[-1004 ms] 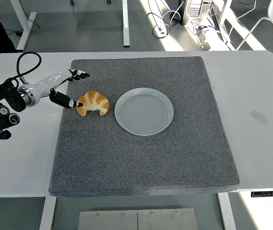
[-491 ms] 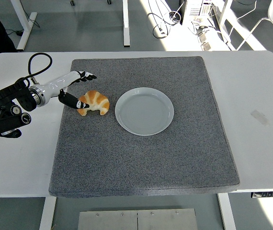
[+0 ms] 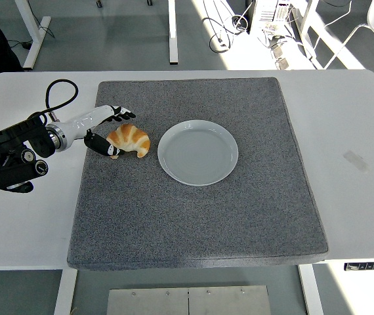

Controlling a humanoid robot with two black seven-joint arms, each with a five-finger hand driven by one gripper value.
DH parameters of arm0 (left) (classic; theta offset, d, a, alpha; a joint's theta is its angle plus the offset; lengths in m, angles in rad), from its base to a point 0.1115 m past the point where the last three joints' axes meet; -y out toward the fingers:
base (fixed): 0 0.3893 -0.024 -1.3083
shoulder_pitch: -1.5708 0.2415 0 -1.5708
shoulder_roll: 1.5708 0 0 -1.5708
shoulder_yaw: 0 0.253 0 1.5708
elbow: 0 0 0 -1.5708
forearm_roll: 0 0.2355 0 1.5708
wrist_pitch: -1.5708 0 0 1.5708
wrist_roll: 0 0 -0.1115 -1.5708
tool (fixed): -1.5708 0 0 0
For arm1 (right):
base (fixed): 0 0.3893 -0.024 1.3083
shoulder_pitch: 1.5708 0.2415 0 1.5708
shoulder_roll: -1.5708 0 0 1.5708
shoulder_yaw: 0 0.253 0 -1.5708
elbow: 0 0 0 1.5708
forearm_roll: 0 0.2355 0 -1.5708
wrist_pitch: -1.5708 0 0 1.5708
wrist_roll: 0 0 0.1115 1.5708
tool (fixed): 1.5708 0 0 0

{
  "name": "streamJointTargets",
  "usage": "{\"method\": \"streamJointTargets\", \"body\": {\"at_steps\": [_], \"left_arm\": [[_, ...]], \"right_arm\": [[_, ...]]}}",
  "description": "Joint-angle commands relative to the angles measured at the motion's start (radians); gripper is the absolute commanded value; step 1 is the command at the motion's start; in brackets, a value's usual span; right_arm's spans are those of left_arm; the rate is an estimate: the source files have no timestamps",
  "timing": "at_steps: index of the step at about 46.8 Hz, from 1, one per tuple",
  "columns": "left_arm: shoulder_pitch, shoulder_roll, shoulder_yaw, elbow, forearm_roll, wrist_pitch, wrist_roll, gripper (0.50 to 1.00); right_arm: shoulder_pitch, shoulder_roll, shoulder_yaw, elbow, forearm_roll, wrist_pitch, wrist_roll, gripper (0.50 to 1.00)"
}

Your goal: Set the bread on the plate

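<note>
1. Two sets of fingers (image 3: 116, 113) bracket the croissant's left end: the thumb touches its near-left edge, the others arch apart above it, not yet clamped.
2. Left hand (image 3: 102, 128) risks nudging the croissant (image 3: 129, 140) along the grey mat (image 3: 200, 216) if it closes off-centre; a pinch on the tapered tip could slip.
3. Plate (image 3: 197, 152) sits empty, just right of the bread.
4. Compared with a second ago, the hand has advanced rightward onto the croissant, which has barely shifted.

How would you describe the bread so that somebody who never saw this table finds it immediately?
A large grey mat covers the middle of the white table. On its left part, beside the round pale plate, lies the bread, with the left hand around its left end. It is the only golden-brown, crescent-shaped thing there.
</note>
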Motion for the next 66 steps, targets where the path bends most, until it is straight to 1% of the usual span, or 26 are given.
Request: {"method": "streamJointTargets", "body": {"at_steps": [1,7,12,16,22,25,27,31,35,40,41,58,63,66], "left_arm": [[0.000,-0.002,0.012,0.008,0.000,0.000,0.000,0.828],[0.001,-0.030,0.028,0.040,0.000,0.000,0.000,0.827],[0.003,-0.033,0.028,0.054,0.000,0.000,0.000,0.825],[0.003,-0.033,0.029,0.054,0.000,0.000,0.000,0.801],[0.003,-0.037,0.029,0.054,0.000,-0.001,-0.001,0.725],[0.003,-0.037,0.028,0.054,0.000,-0.001,-0.001,0.675],[0.001,-0.037,0.028,0.054,-0.001,-0.003,-0.001,0.654],[0.000,-0.036,0.019,0.054,-0.005,-0.003,-0.001,0.631],[-0.002,-0.034,0.017,0.054,-0.012,-0.008,-0.003,0.583],[0.000,-0.031,0.015,0.054,-0.014,-0.011,-0.003,0.507],[0.000,-0.031,0.015,0.054,-0.014,-0.011,-0.003,0.501],[-0.037,-0.019,0.008,0.053,-0.015,-0.011,-0.003,0.500],[-0.058,0.010,0.003,0.053,-0.014,-0.011,-0.003,0.500],[-0.074,0.016,0.000,0.051,-0.012,-0.012,-0.003,0.500]], "right_arm": [[0.000,0.000,0.000,0.000,0.000,0.000,0.000,1.000],[0.000,0.000,0.000,0.000,0.000,0.000,0.002,1.000],[0.000,0.000,0.000,0.000,0.000,0.000,0.000,1.000],[0.000,0.000,0.000,0.000,0.000,0.000,0.000,1.000],[0.000,0.000,0.000,0.000,0.000,0.000,0.000,1.000],[0.000,0.000,0.000,0.000,0.000,0.000,0.000,1.000],[0.000,0.000,0.000,0.000,0.000,0.000,0.000,1.000],[0.000,0.000,0.000,0.000,0.000,0.000,0.000,1.000],[0.000,0.000,0.000,0.000,0.000,0.000,0.000,1.000],[0.000,0.000,0.000,0.000,0.000,0.000,0.000,1.000],[0.000,0.000,0.000,0.000,0.000,0.000,0.000,1.000],[0.000,0.000,0.000,0.000,0.000,0.000,0.000,1.000],[0.000,0.000,0.000,0.000,0.000,0.000,0.000,1.000],[0.000,0.000,0.000,0.000,0.000,0.000,0.000,1.000]]}}
